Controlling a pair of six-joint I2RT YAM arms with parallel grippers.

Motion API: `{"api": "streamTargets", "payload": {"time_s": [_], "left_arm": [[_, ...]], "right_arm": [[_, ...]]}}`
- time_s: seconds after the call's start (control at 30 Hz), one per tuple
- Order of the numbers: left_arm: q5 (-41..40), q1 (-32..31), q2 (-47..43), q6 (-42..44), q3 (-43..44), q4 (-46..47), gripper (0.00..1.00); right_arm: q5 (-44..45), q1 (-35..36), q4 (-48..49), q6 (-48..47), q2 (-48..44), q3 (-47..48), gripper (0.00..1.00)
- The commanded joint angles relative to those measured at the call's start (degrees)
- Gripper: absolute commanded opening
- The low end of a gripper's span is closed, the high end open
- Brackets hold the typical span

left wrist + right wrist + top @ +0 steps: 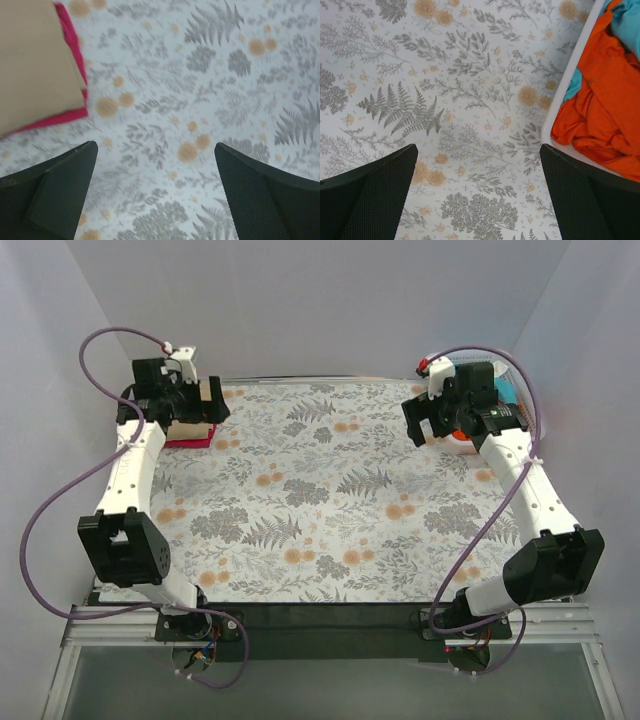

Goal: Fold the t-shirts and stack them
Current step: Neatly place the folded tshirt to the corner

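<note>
Folded stack at the table's 10 o'clock: the tan shirt (35, 60) lies square on the magenta shirt (75, 45), whose edge shows along its right and lower sides. The left gripper (155, 150) hangs well above the table beside the stack, jaws wide apart and holding nothing. Swing it away at this height, so no finger drags the top layer. The right gripper (477, 150), jaws likewise apart and empty, hovers over the fern-print cloth (330, 490) at the table's 2 o'clock, with the basket (570, 80) at its 3 o'clock. Reach over the rim and pinch the orange shirt (610, 100) at a single edge. It may be tangled with the light blue shirt (627, 20); the view does not settle this, so raise it slowly and carry it toward the centre.
</note>
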Motion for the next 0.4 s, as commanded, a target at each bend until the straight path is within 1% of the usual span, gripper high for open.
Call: {"api": "streamTargets", "payload": {"time_s": [0.0,0.03,0.1,0.17,0.2,0.23,0.3,0.37], "left_arm": [[1.8,-2.5,-8.4,-0.7,-10.5,-3.0,0.98],[1.2,-4.4,-9.4,-0.7,-12.4,-2.6,0.98],[0.0,-5.0,-11.1,-0.7,-18.1,-2.8,0.98],[0.4,-5.1,-13.1,-0.4,-22.4,-3.6,0.98],[2.2,-5.1,-14.1,1.4,-27.3,-3.2,0.98],[2.8,-5.1,-16.1,1.7,-29.2,-2.8,0.98],[3.8,-5.1,-17.4,0.7,-31.5,-3.2,0.98],[3.3,-5.1,-18.3,-0.5,-31.7,-4.7,0.98]], "right_arm": [[-4.2,-0.5,-1.8,0.2,-4.2,-6.4,0.98],[-5.8,-0.8,-1.7,0.4,-4.8,-8.0,0.98],[-6.6,-0.8,-1.7,1.8,-6.9,-12.3,0.98],[-8.9,-0.8,-0.7,1.9,-8.8,-17.1,0.98],[-9.3,-0.8,0.3,1.8,-11.4,-19.4,0.98],[-9.8,-0.8,2.6,2.1,-12.9,-21.4,0.98],[-9.7,-0.8,4.1,2.6,-17.1,-26.5,0.98],[-9.3,-0.8,4.7,2.7,-19.5,-28.9,0.98]]}}
